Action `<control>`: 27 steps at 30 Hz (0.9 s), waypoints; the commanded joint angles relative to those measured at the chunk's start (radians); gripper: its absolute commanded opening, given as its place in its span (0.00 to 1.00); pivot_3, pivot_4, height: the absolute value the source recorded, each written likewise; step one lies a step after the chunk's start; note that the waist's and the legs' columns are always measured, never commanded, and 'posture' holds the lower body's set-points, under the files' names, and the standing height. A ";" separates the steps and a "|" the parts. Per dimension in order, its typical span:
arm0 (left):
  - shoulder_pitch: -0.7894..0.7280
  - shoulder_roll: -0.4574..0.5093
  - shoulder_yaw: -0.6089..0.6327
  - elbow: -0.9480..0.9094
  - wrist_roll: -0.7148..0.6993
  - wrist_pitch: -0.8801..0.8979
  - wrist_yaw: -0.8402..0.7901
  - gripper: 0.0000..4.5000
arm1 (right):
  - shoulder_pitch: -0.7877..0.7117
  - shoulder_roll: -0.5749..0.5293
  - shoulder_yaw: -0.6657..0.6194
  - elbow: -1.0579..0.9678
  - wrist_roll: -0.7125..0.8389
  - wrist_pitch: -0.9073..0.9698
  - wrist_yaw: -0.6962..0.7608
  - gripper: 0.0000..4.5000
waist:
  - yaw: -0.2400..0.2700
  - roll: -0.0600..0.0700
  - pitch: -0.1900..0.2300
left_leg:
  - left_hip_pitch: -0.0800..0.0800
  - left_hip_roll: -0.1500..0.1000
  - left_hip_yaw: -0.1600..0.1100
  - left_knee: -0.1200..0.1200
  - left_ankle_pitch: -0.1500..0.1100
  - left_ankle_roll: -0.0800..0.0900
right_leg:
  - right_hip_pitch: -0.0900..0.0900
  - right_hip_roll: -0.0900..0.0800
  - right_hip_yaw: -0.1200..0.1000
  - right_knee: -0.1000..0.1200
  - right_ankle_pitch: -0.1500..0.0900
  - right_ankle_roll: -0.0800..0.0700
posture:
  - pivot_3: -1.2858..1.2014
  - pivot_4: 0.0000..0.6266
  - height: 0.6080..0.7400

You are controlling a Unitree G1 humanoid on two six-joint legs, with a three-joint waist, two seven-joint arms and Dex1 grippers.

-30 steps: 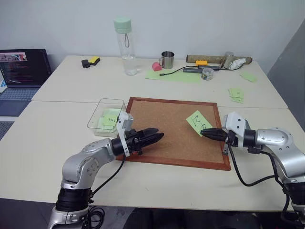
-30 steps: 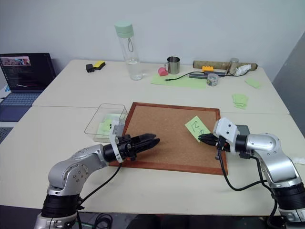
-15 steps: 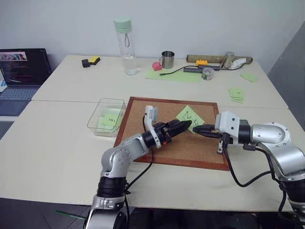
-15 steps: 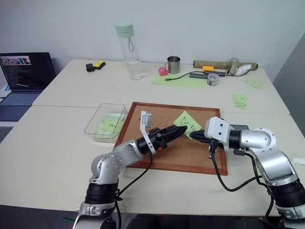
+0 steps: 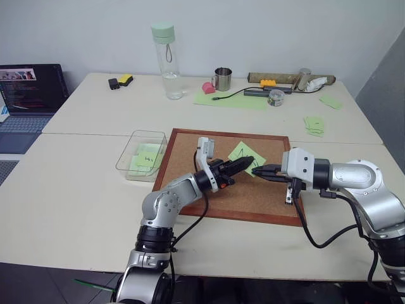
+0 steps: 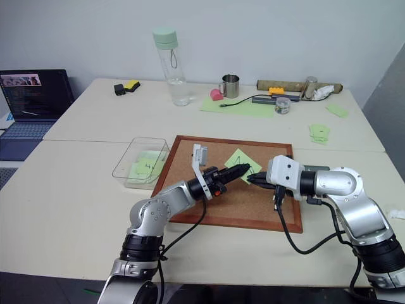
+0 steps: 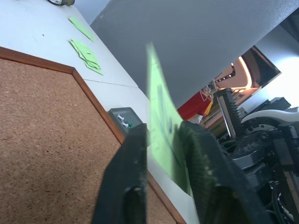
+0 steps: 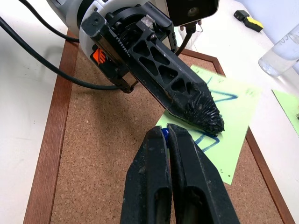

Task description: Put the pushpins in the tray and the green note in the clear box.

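The green note (image 5: 240, 151), light green with a dark scribble, stands tilted up over the corkboard (image 5: 190, 149). My left gripper (image 5: 249, 161) is closing on its edge. My right gripper (image 5: 256, 169) meets it tip to tip from the right and is shut on a dark blue pushpin (image 8: 163, 135) at the note's lower corner. The small dark grey tray (image 7: 115, 112) lies just past the corkboard's right edge, with tiny pins in it. The clear box (image 5: 124, 154) sits left of the corkboard and holds a scribbled green note.
At the back of the table are a tall water bottle (image 5: 164, 60), a metal mug (image 5: 222, 79), a large pale green sheet (image 5: 231, 100) and a cable. A stack of blank green notes (image 5: 313, 125) lies at the right, and a laptop (image 5: 31, 88) at the far left.
My left gripper swung right across the corkboard to the note and is just closing on it. My right gripper shifted left and slightly up. The note moved left and now stands tilted off the board.
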 commanded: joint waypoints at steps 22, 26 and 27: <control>-0.024 0.011 -0.081 0.040 0.277 -0.290 0.060 0.02 | 0.109 -0.124 -0.196 0.132 -0.086 0.135 -0.157 0.00 | 0.004 0.000 0.000 | -0.001 0.000 0.000 0.000 0.000 0.000 | 0.000 0.000 0.000 0.000 0.000 0.000 | 0.52 0.24 1.00; -0.015 0.059 -0.100 -0.014 0.306 -0.303 0.043 0.02 | 0.123 -0.105 -0.187 0.289 -0.140 0.125 -0.237 0.00 | 0.001 0.000 0.000 | -0.001 0.000 0.000 0.000 0.000 0.000 | 0.000 0.000 0.000 0.000 0.000 0.000 | 0.52 0.24 1.00; -0.014 0.066 -0.098 -0.024 0.305 -0.300 0.045 0.02 | 0.114 -0.092 -0.181 0.337 -0.155 0.121 -0.261 0.00 | -0.002 0.000 0.000 | -0.001 0.000 0.001 0.000 0.000 0.000 | -0.001 0.000 0.001 0.001 0.000 0.000 | 0.52 0.24 1.00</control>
